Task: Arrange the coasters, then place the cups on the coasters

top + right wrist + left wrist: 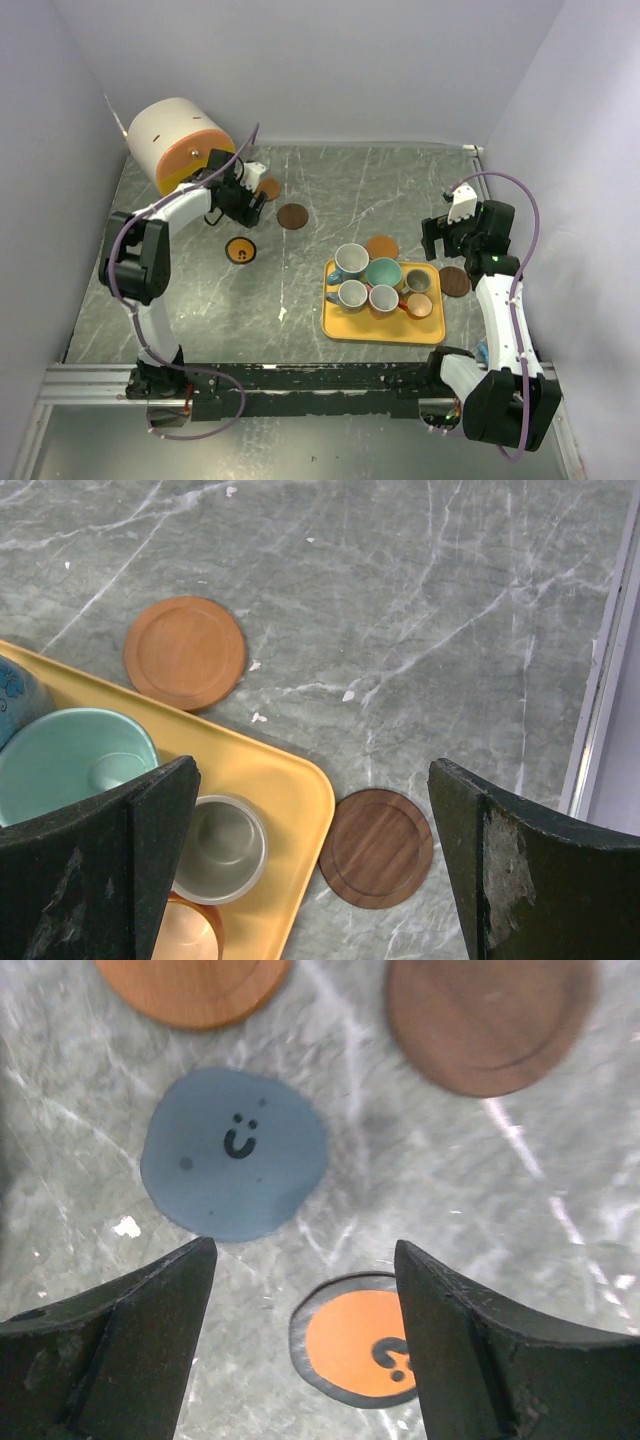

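The left arm reaches forward, its gripper (305,1260) spread and empty near the slate-blue coaster (235,1155), while the right gripper (310,770) hangs wide apart over the yellow tray (290,780) corner.

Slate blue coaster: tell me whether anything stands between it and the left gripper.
Nothing visible does. The left gripper, open, faces the slate blue coaster across bare table. The dark-rimmed orange coaster lies nearer the fingers, apart from it.

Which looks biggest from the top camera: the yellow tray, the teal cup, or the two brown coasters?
1. yellow tray, by far the largest.
2. teal cup, a little wider than a coaster, though it stands nearer the camera.
3. brown coasters, one mid-table and one right of the tray: they look alike, so no ranking.
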You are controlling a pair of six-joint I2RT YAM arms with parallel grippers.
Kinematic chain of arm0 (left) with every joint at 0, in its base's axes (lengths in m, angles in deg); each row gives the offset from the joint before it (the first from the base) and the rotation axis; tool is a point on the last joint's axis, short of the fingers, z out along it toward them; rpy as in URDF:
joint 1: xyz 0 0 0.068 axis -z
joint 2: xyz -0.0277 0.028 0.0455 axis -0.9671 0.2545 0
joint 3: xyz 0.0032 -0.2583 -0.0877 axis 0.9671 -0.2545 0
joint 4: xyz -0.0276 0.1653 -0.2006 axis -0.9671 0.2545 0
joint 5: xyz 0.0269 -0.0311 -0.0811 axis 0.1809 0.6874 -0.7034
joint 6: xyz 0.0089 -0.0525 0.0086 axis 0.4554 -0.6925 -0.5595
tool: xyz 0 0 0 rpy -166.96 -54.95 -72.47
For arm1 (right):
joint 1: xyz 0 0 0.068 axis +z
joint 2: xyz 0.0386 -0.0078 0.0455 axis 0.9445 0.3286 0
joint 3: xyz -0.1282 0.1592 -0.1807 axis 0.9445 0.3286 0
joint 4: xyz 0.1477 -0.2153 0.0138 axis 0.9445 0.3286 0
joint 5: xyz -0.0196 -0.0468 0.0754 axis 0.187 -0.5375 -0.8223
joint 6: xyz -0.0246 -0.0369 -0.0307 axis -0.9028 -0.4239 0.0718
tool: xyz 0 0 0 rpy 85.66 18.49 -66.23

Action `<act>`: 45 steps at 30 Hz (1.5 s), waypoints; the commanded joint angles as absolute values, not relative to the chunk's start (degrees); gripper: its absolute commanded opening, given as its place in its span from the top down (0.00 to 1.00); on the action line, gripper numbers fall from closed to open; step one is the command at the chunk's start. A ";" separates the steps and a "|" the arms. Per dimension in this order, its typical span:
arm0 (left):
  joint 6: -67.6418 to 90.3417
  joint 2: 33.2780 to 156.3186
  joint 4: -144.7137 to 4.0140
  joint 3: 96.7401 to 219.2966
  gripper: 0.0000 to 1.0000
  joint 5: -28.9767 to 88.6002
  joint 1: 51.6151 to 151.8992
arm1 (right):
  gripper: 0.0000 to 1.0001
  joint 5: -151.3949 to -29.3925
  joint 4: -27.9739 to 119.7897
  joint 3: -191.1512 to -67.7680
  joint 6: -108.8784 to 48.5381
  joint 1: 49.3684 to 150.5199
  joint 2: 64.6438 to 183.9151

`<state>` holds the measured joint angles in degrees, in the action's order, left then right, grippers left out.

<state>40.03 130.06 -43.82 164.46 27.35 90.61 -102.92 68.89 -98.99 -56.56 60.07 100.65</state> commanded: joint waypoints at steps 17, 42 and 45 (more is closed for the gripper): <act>35.47 130.72 -59.82 165.98 0.14 20.80 101.14 | 0.00 -102.54 68.64 -98.25 -56.48 60.31 101.20; 30.84 144.90 -53.97 176.00 0.20 29.09 101.19 | 0.00 -102.14 68.81 -98.03 -57.00 60.36 101.38; 29.69 145.63 -51.96 176.35 0.24 26.80 101.17 | 0.00 -102.09 68.81 -98.06 -57.10 60.36 101.61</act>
<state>31.66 144.21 -55.69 175.15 28.34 101.08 -102.63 68.95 -98.47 -56.56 60.29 101.55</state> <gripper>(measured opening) 0.782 0.999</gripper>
